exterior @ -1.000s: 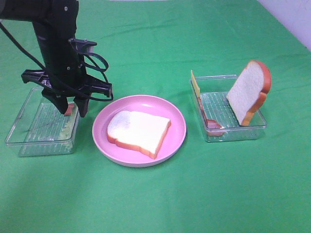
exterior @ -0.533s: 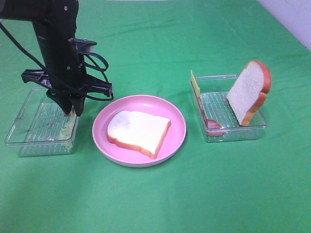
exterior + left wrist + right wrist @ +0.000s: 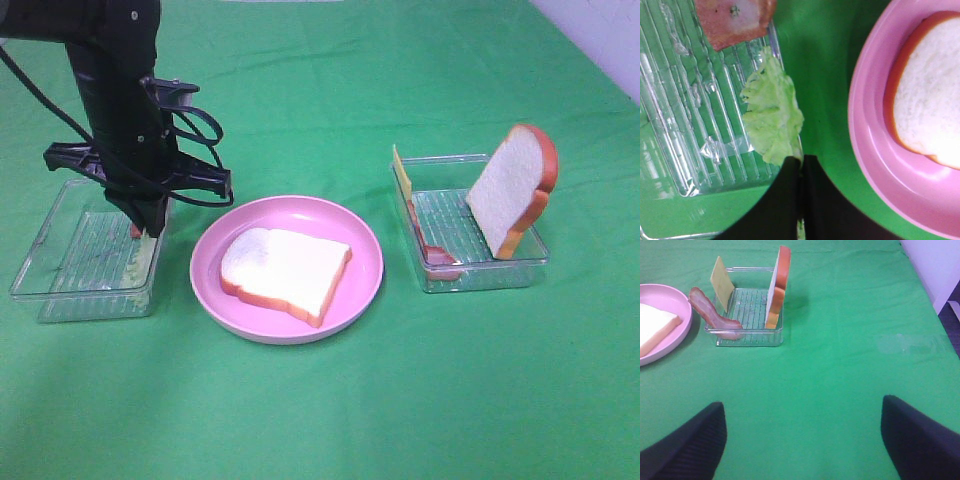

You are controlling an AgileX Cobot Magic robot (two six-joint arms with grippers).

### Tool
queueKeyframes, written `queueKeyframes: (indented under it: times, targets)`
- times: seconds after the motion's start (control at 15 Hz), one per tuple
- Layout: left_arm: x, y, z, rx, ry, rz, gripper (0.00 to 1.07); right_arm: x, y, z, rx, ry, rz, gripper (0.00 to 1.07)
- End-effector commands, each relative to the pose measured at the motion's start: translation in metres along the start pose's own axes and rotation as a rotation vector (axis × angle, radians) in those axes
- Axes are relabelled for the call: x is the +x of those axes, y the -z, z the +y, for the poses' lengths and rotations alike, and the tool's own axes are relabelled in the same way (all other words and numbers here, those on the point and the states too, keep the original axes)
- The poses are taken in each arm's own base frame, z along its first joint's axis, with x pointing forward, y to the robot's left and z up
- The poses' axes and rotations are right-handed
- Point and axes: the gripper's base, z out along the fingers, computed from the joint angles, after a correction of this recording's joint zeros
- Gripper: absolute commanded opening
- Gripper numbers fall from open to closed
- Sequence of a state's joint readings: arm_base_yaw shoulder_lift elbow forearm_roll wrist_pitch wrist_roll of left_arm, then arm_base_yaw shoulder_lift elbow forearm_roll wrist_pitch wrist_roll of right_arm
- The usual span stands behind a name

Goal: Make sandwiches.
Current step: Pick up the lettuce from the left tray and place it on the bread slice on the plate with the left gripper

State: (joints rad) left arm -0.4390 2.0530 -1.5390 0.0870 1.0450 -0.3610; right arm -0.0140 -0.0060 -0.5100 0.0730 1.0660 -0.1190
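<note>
My left gripper (image 3: 150, 226) reaches down into the left clear tray (image 3: 60, 250), with its fingers closed on the edge of a pale green lettuce leaf (image 3: 772, 120) at the tray's near-right side. In the left wrist view the gripper (image 3: 801, 167) pinches the leaf's rim. A bacon strip (image 3: 732, 17) lies in the same tray. One white bread slice (image 3: 285, 270) lies flat on the pink plate (image 3: 368, 262). My right gripper (image 3: 800, 440) is open and empty above bare cloth, out of the high view.
The right clear tray (image 3: 455, 225) holds an upright bread slice (image 3: 512, 190), a cheese square (image 3: 402, 175) and a bacon strip (image 3: 432, 250) leaning on its left wall. These also show in the right wrist view, tray (image 3: 747, 305). Green cloth covers the table.
My left gripper's fingers were apart over the left tray a second ago. They have closed together on the lettuce. Nothing else has moved.
</note>
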Motion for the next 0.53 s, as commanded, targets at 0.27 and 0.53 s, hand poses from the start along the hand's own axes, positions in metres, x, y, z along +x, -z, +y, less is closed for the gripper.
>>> queueKeyframes:
  times: [0.27, 0.53]
  targets:
    - [0.013, 0.072, -0.007, 0.219, 0.023, -0.108, 0.0, 0.002, 0.0, 0.0, 0.002, 0.011, -0.015, 0.79]
    - [0.008, 0.079, -0.032, 0.486, -0.011, -0.174, 0.0, 0.002, 0.0, 0.0, 0.002, 0.011, -0.015, 0.79]
